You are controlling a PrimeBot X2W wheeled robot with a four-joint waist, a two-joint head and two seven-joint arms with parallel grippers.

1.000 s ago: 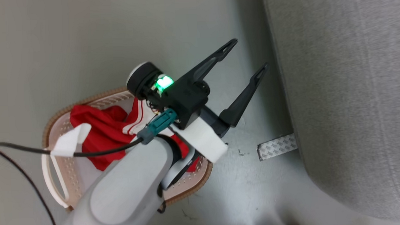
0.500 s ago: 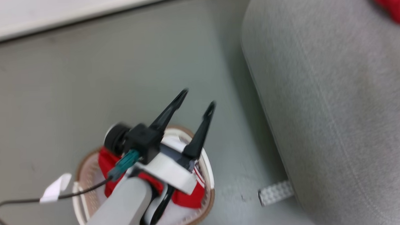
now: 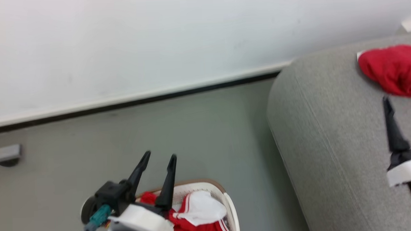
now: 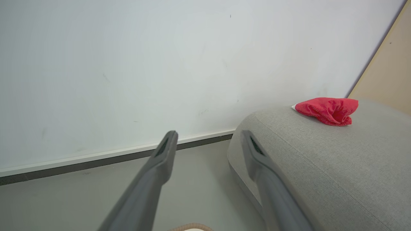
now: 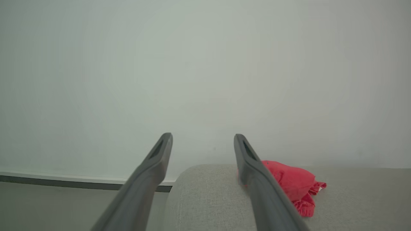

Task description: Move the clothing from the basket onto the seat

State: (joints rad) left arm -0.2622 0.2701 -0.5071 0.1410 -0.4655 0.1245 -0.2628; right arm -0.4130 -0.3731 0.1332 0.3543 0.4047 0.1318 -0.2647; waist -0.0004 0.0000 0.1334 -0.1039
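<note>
Your left gripper [image 3: 160,157] hangs over the basket [image 3: 229,203], fingers spread with nothing between them. Your right gripper [image 3: 401,100], likewise apart and empty, hovers over the seat [image 3: 329,125]. Down in the basket lies the striped garment [image 3: 192,225], not yet moved. Farther off, the plain red garment [image 3: 392,68] rests on the seat's top. You're roughly halfway, I'd judge, with at least that striped piece left to carry.
</note>
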